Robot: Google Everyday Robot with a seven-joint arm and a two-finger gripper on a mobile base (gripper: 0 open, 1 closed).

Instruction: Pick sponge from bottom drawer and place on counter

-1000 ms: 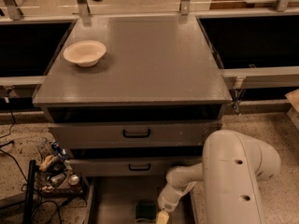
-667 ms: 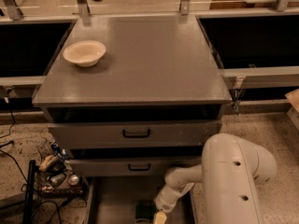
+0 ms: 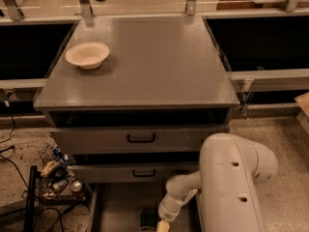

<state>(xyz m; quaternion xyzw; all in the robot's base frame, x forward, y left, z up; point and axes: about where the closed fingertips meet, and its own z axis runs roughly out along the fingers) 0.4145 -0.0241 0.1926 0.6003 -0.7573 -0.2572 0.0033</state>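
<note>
We see the bottom drawer (image 3: pixel 118 207) pulled open, with the sponge (image 3: pixel 147 220) lying dark face up on its floor, toward the drawer's front. Our pincer (image 3: pixel 162 225) hangs low inside the drawer, just beside the sponge; we cannot tell whether it is open or closed. Above the drawer, the counter (image 3: pixel 154 62) carries a cream bowl (image 3: pixel 87 55).

One counter (image 3: pixel 164 66), one cream bowl (image 3: pixel 87 55) at its 10 o'clock. Three drawers: two upper drawers (image 3: pixel 96 140) shut, one bottom drawer (image 3: pixel 118 207) open. One sponge (image 3: pixel 147 220). One gripper (image 3: pixel 162 226), 6 o'clock, just beside sponge.
</note>
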